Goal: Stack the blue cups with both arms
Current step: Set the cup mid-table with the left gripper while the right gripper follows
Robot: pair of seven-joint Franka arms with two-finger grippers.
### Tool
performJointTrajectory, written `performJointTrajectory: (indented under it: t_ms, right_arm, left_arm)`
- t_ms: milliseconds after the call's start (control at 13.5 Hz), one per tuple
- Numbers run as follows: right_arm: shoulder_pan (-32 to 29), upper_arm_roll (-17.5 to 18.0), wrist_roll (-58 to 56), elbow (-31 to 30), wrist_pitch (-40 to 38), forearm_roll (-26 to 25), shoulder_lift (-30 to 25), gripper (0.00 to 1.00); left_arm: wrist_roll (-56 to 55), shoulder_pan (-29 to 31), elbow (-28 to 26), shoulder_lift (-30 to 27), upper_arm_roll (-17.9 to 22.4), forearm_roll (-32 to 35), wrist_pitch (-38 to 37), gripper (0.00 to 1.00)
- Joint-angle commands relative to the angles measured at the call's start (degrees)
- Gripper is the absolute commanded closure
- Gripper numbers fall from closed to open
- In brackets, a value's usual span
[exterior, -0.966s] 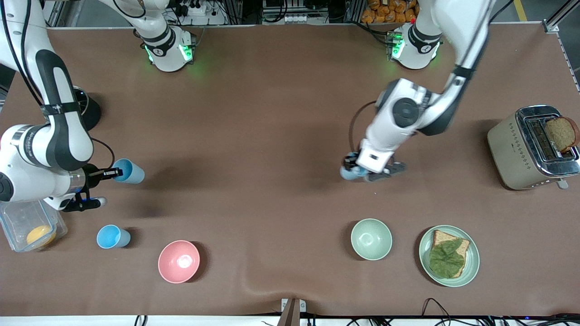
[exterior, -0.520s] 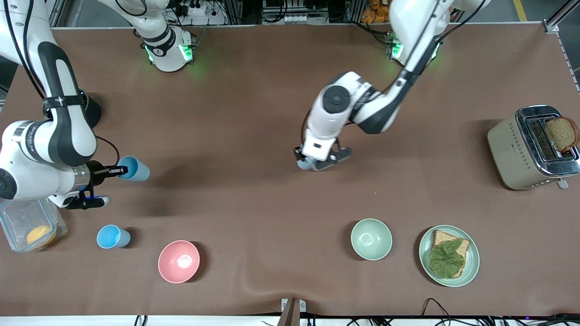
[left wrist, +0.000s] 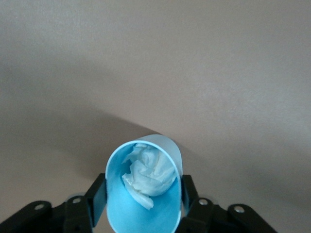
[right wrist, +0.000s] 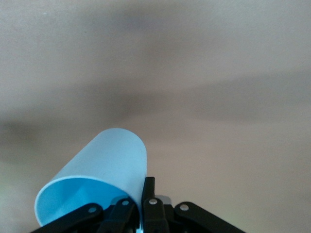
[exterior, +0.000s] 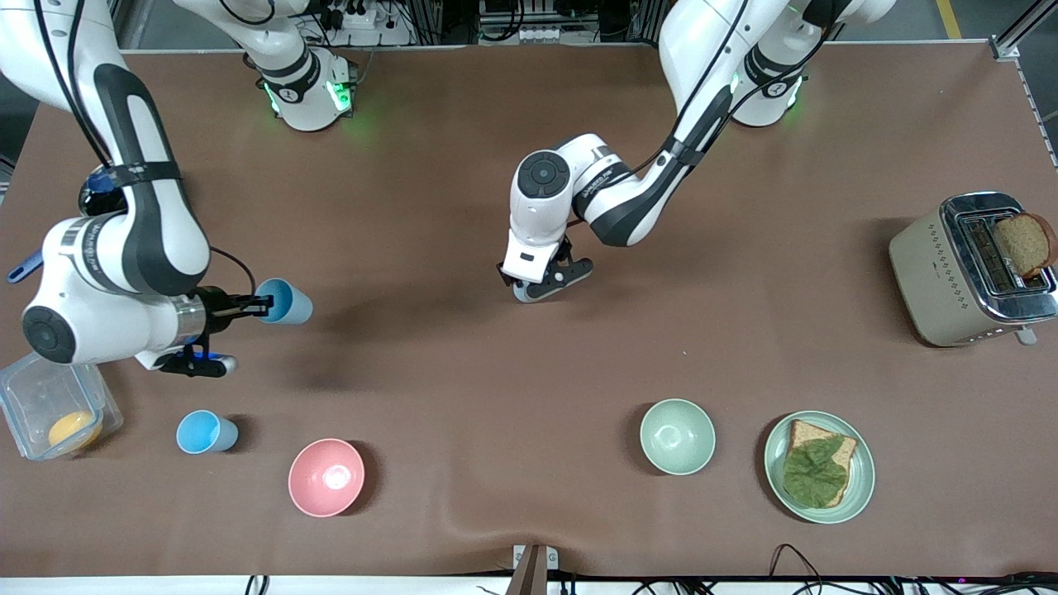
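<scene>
My right gripper (exterior: 258, 308) is shut on the rim of a light-blue cup (exterior: 286, 302) and holds it tilted, mouth up, above the table; in the right wrist view the fingers (right wrist: 148, 191) pinch the cup's wall (right wrist: 109, 160). My left gripper (exterior: 539, 287) is over the middle of the table, its fingers around a second blue cup (left wrist: 146, 216) with crumpled white paper (left wrist: 148, 177) inside; the hand mostly hides that cup in the front view. A third blue cup (exterior: 205, 432) stands upright on the table, nearer to the front camera than the right gripper.
A pink bowl (exterior: 326, 477) stands beside the third cup. A pale green bowl (exterior: 677, 436) and a plate (exterior: 860, 487) with bread and lettuce are toward the left arm's end. A toaster (exterior: 926, 273) holds a bread slice. A clear container (exterior: 25, 397) sits at the right arm's end.
The left arm has carried its cup toward the right arm's end of the table. The right gripper has moved with its cup toward the middle.
</scene>
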Motion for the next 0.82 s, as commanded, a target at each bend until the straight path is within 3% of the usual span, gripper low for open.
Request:
performJointTrajectory:
  t_ms: [0, 223, 446, 743]
  right_arm:
    - [2.1, -0.3, 5.3, -0.9, -0.7, 1.5, -1.1, 1.0]
    - [5.3, -0.3, 12.5, -1.0, -0.6, 3.1, -0.9, 1.0]
    - [7.7, -0.3, 17.7, -1.0, -0.3, 5.3, -0.7, 1.0]
    - [13.8, -0.3, 28.7, -0.9, 2.9, 6.8, -0.6, 1.0]
  left_arm:
    - [-2.9, -1.1, 1.8, -0.1, 0.8, 2.0, -2.1, 0.0]
    - [-2.9, -0.4, 2.0, -3.2, 0.7, 1.8, -4.2, 0.0]
    - [-2.5, 1.3, 7.4, -6.3, 0.8, 1.6, -12.6, 0.0]
    - [-0.1, 7.6, 7.4, -15.2, 0.9, 2.6, -20.7, 0.0]
